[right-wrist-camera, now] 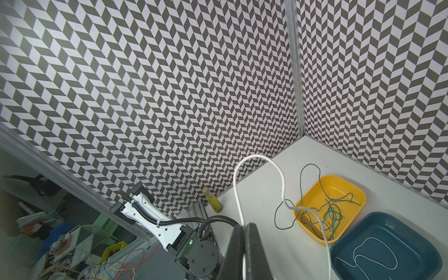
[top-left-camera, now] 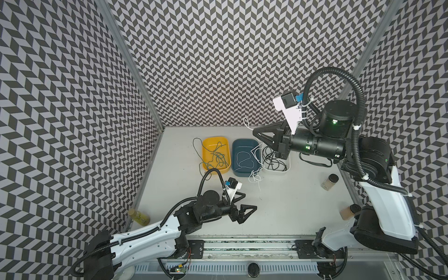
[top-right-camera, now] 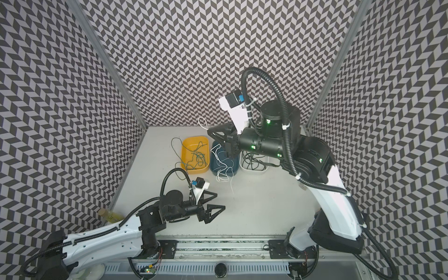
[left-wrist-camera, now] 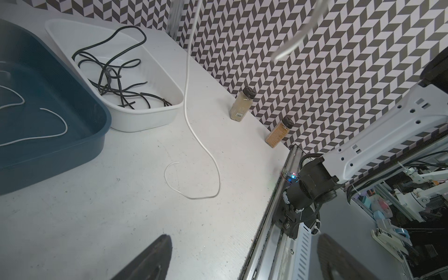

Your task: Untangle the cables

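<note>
Overhead, right gripper (top-left-camera: 254, 133): seen in both top views raised above the far row of trays, jaws pressed together on the white cable (top-left-camera: 257, 178), which is hung down past the right edge of the blue tray (top-left-camera: 233, 157) onto the table (top-left-camera: 291, 206).
Left gripper (top-left-camera: 250, 201): fingers are spread wide with nothing between them; it is placed near the front, well apart from the trays.
Green cables (top-left-camera: 218, 156): tangled in the yellow tray (top-left-camera: 208, 143), far left, with a loop spilled over its left rim.
Black cables (top-left-camera: 271, 160): coiled in the white tray (top-left-camera: 276, 171), partly hidden under the right arm.
Left wrist view: both fingers (left-wrist-camera: 150, 259) are shown far apart; the white cable (left-wrist-camera: 186, 97) is draped down to the table, its loose end curled near the blue tray; two jars (left-wrist-camera: 242, 104) are stood along the right wall.
Right wrist view: fingers (right-wrist-camera: 254, 242) are closed together with the white cable (right-wrist-camera: 282, 184) pinched between them; a second white cable (right-wrist-camera: 354, 253) is laid inside the blue tray.
</note>
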`<state>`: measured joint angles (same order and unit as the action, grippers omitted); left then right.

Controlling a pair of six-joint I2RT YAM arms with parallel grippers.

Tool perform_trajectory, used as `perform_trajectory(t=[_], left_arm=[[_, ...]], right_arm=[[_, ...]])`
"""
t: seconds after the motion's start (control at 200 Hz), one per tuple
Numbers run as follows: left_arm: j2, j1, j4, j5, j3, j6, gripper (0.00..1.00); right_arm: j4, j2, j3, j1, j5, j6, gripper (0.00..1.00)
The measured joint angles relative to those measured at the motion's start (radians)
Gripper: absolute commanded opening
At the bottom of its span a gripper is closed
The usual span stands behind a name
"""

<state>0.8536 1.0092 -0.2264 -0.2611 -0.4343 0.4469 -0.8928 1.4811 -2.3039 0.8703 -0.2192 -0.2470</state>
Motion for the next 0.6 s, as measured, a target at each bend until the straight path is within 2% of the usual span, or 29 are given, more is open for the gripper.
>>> perform_trajectory(t=[0.265,0.386,0.426,0.521,0.601], left_arm=[[0.118,0.0,-0.062,0.028,-0.027,-0.044,0.96],[0.135,0.0,-0.077,0.03,-0.039,-0.056,0.86],[0.138,0.0,-0.079,0.03,-0.042,-0.06,0.78],[0.137,0.0,-0.077,0.032,-0.048,-0.069,0.38],[0.13,0.0,-0.076,0.033,-0.051,-0.065,0.18]], right_arm=[[0.004,-0.002,0.004,0.0,-0.048,-0.031,0.0],[0.023,-0.014,0.035,0.0,-0.075,-0.047,0.0],[0.028,-0.018,0.046,0.0,-0.084,-0.051,0.0],[0.039,-0.024,0.063,0.0,-0.092,-0.061,0.0],[0.043,-0.029,0.069,0.0,-0.095,-0.065,0.0]])
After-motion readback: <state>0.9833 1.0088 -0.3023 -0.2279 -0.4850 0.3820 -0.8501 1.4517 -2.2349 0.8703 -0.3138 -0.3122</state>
